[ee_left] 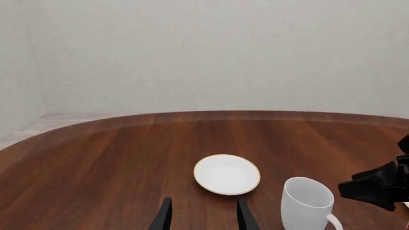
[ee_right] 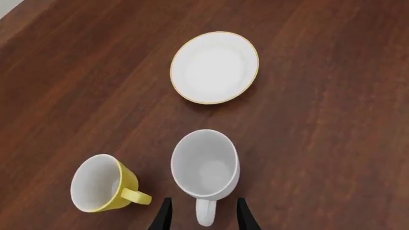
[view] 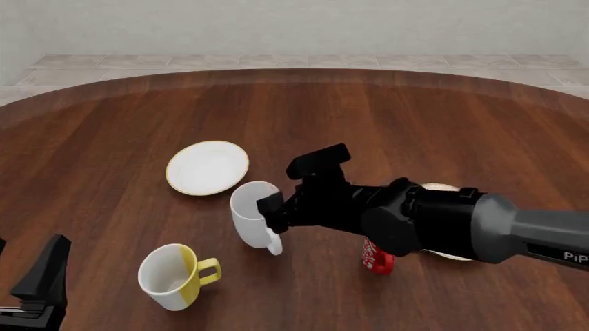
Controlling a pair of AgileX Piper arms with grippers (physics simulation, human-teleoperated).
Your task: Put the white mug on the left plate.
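The white mug (view: 248,215) stands on the table just near of the left plate (view: 207,167), a small white saucer with a thin golden rim that has nothing on it. My right gripper (view: 273,215) is at the mug's handle side. In the right wrist view the mug (ee_right: 206,163) shows its handle (ee_right: 204,213) between the spread fingers of the right gripper (ee_right: 203,218), with gaps on both sides, and the plate (ee_right: 215,67) lies beyond. My left gripper (ee_left: 203,220) is open and holds nothing, facing the plate (ee_left: 227,174) with the mug (ee_left: 305,205) to one side.
A white mug with a yellow side and handle (view: 175,276) lies near the front left, close to my left gripper (view: 38,281). A red mug (view: 376,258) and a larger plate (view: 440,187) are mostly hidden under the right arm (view: 432,221).
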